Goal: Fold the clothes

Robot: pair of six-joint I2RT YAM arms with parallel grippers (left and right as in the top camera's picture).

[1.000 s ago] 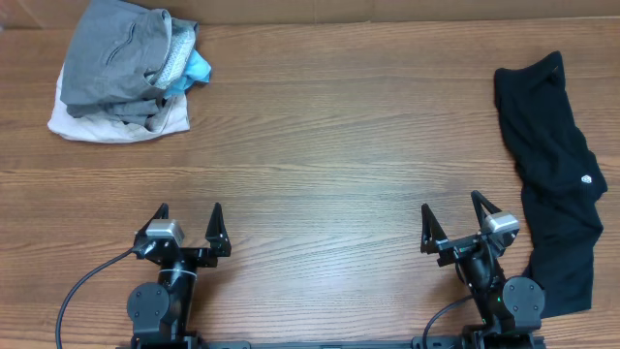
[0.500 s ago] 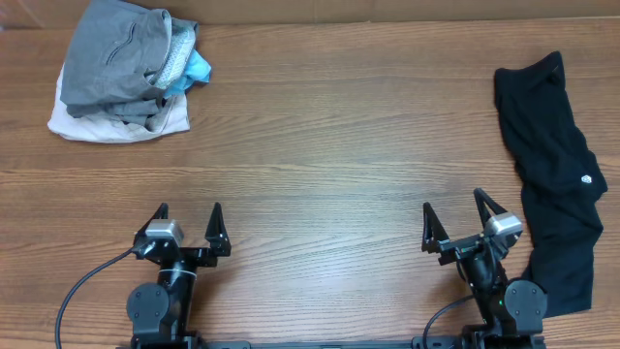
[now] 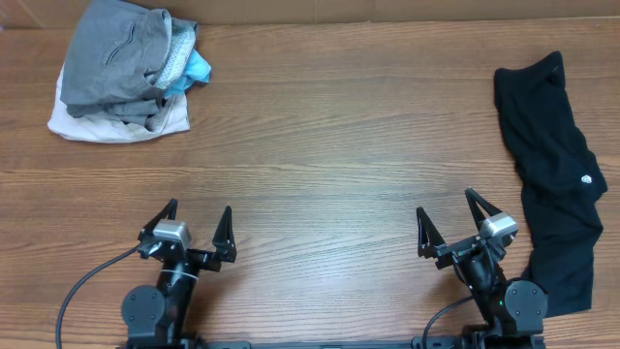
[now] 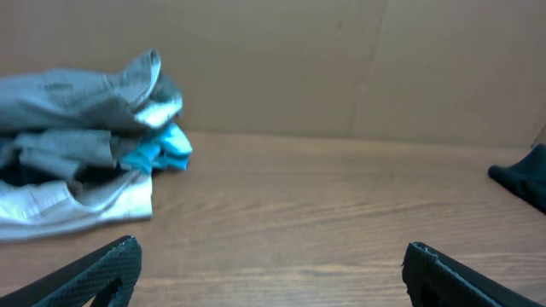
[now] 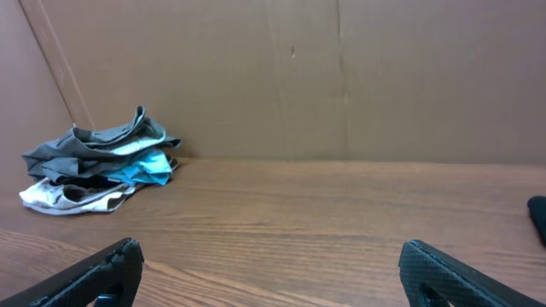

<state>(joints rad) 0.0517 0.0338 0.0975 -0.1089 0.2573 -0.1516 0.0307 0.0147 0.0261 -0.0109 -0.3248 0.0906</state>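
Black garment point(image 3: 547, 145) lies crumpled at right edge of counter point(image 3: 320, 145), untouched (fold not begun). Left gripper point(image 3: 200, 207), right gripper point(image 3: 446, 202) both spread wide, empty, parked at near edge, likely poised to reach; right one nearest garment

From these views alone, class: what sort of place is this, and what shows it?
Probably a robot test bench, not a home: a left gripper and right gripper at a wooden table, a cardboard wall behind, and black clothes lying unfolded.
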